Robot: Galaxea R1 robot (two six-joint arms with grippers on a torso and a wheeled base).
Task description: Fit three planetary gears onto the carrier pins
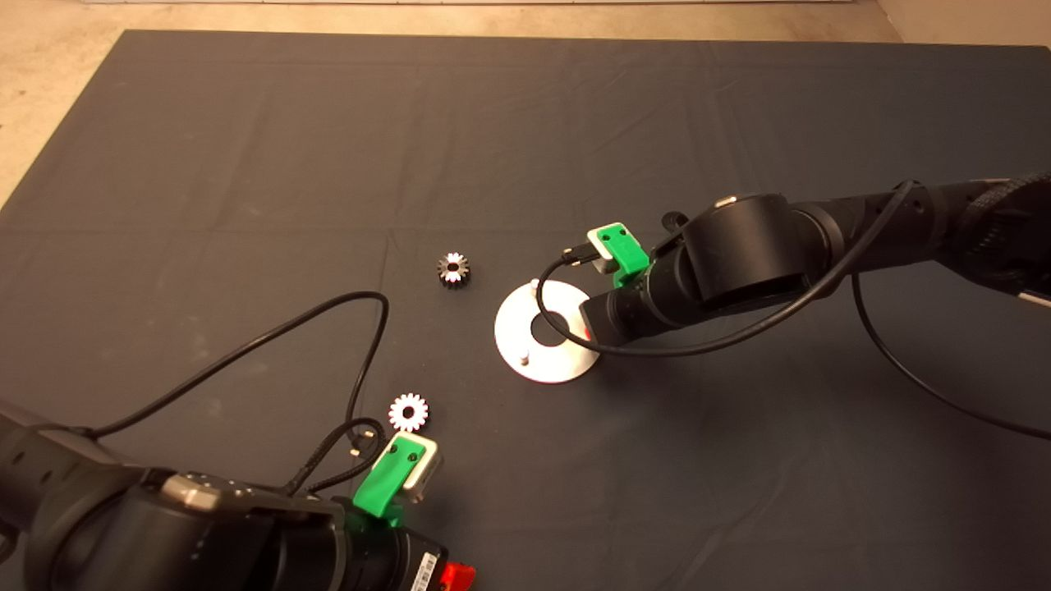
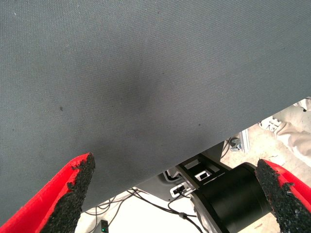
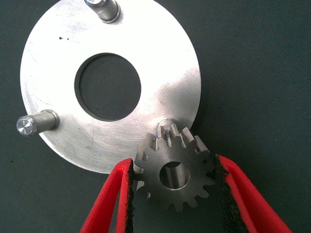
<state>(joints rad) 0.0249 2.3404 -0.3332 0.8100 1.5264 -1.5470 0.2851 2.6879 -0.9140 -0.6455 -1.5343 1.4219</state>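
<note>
The round shiny carrier disc (image 1: 566, 365) (image 3: 160, 53) lies mid-mat. Two bare carrier pins (image 3: 103, 8) (image 3: 34, 124) stand on it. My right gripper (image 1: 586, 330) (image 3: 174, 167) is shut on one planetary gear (image 3: 176, 175) and holds it level just above the third pin (image 3: 167, 124). That pin's foot peeks out past the gear's teeth, so the hole is slightly off it. Two more gears lie flat on the mat, one left of the disc (image 1: 453, 270) and one nearer the front (image 1: 408, 412). My left gripper (image 1: 454, 576) (image 2: 177, 199) is open and empty at the front edge.
A black cable (image 1: 361, 328) from the left arm loops over the mat close to the front gear. The right arm's cable (image 1: 566, 328) hangs across the disc. Past the mat's edge, the left wrist view shows the robot's base (image 2: 228, 194) and floor.
</note>
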